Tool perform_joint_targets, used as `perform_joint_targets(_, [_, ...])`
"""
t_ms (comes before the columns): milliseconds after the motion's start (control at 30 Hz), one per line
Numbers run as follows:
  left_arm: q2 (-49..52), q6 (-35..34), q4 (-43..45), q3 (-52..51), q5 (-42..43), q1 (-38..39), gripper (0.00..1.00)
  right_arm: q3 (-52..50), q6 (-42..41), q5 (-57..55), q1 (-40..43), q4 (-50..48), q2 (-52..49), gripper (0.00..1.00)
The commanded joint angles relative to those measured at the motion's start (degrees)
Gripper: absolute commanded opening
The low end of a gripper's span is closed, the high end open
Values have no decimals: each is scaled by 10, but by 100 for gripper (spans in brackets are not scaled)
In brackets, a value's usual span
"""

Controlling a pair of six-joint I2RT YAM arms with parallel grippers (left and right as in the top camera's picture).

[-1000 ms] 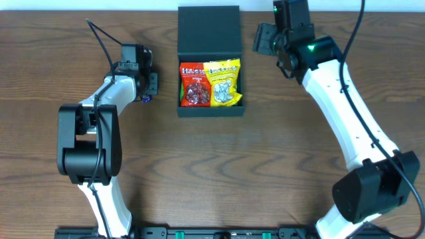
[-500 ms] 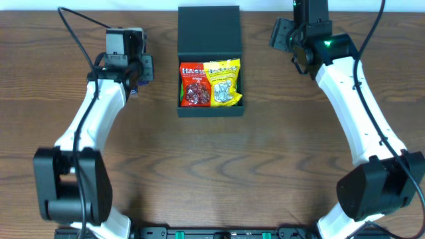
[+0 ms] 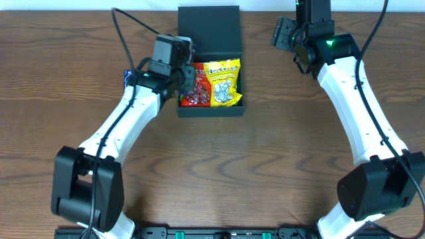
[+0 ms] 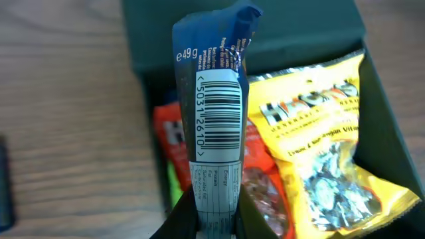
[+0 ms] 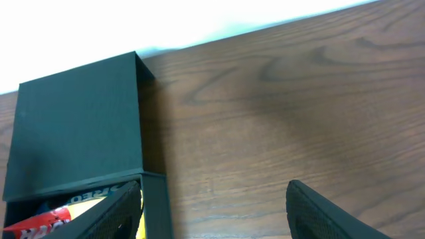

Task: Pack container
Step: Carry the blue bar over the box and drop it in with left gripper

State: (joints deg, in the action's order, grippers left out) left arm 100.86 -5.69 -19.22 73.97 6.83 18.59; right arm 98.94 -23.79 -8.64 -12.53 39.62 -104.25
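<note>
The wooden table (image 3: 212,166) is seen with the container (image 3: 210,109) at its far middle, its lid (image 3: 208,30) swung open toward the far edge. 2 packets are laid inside it side by side: a yellow packet (image 3: 224,83) on the right and a red packet (image 3: 196,98) on the left. The left gripper (image 4: 216,222) is held over the container's left wall and is pinched on one end of a blue packet (image 4: 216,113). The packet's long axis runs away from the fingers toward the far side, roughly parallel to the 2 packets below. The open box is thus found beneath and slightly right of this hand, so a small shift right and a descent are judged necessary before release. The right gripper (image 5: 216,212) is seen spread and empty, just right of the lid and farther from the opening.
</note>
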Motion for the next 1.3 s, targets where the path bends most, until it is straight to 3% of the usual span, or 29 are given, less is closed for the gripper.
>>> perform_joint_targets(0, [31, -28, 0, 8, -12, 7, 6, 4, 7, -3, 5, 2, -2, 70])
perform_joint_targets(267, [49, -69, 2, 8, -13, 9, 6, 4, 7, -2, 5, 16, -2, 71])
perform_joint_targets(300, [49, -71, 1, 8, -13, 9, 10, 4, 7, -2, 5, 17, -2, 71])
perform_joint_targets(367, [49, -75, 1, 8, -12, 9, 48, 4, 7, -2, 5, 20, -2, 71])
perform_joint_targets(433, [49, -77, 2, 8, -12, 9, 60, 4, 7, -2, 5, 24, -2, 71])
perform_joint_targets(500, [48, -76, 2, 8, -12, 9, 63, 4, 7, -2, 5, 25, -2, 72])
perform_joint_targets(833, [-15, -64, 29, 9, -49, 4, 61, 4, 7, -1, 5, 26, -2, 72])
perform_joint_targets(1000, [-43, -31, 56, 9, -54, 1, 38, 4, 7, -2, 5, 26, -2, 72])
perform_joint_targets(1067, [-42, -15, 73, 9, -26, 4, 13, 4, 7, -2, 5, 26, -2, 72])
perform_joint_targets(1100, [-40, -7, 79, 9, -5, 6, 6, 4, 7, -2, 5, 26, -2, 72])
perform_joint_targets(1267, [-13, 10, 90, 9, 40, 12, 6, 4, 7, -2, 5, 26, -2, 72])
